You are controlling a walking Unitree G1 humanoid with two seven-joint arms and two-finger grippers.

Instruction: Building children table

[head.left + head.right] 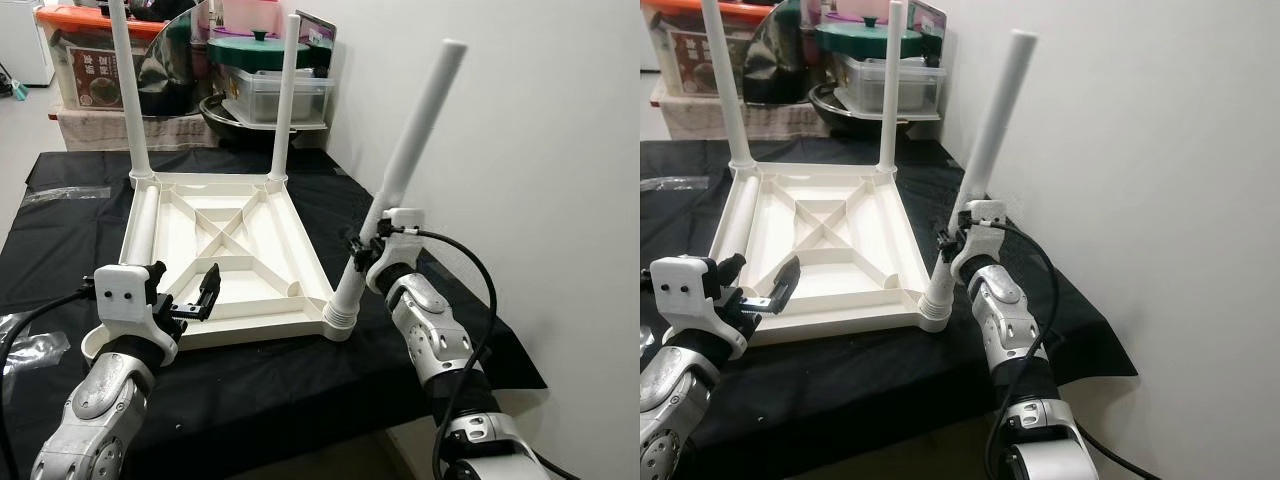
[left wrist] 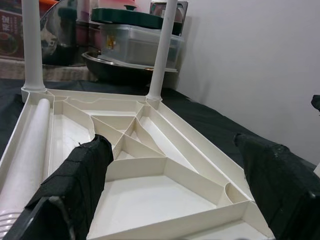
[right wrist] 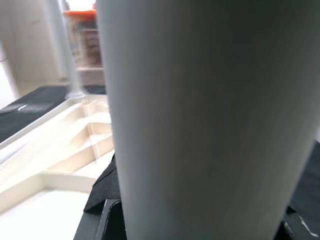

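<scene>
On black cloth [image 1: 300, 380], right gripper [image 1: 362, 252] clamps tilted leg [image 1: 405, 170].

Two upright legs [image 1: 127, 90] fence tabletop's [image 1: 225, 250] far edge, wall [image 1: 540, 150] crowds rt side; near edge open.

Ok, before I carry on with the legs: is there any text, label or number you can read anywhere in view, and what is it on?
Nothing can be read.
Brown label on the orange-lidded box: white characters, too small and blurred to read.
Sticker on the clear container under the green lid: print too small to read.
Tabletop, legs and both grippers: no markings to be seen.
</scene>
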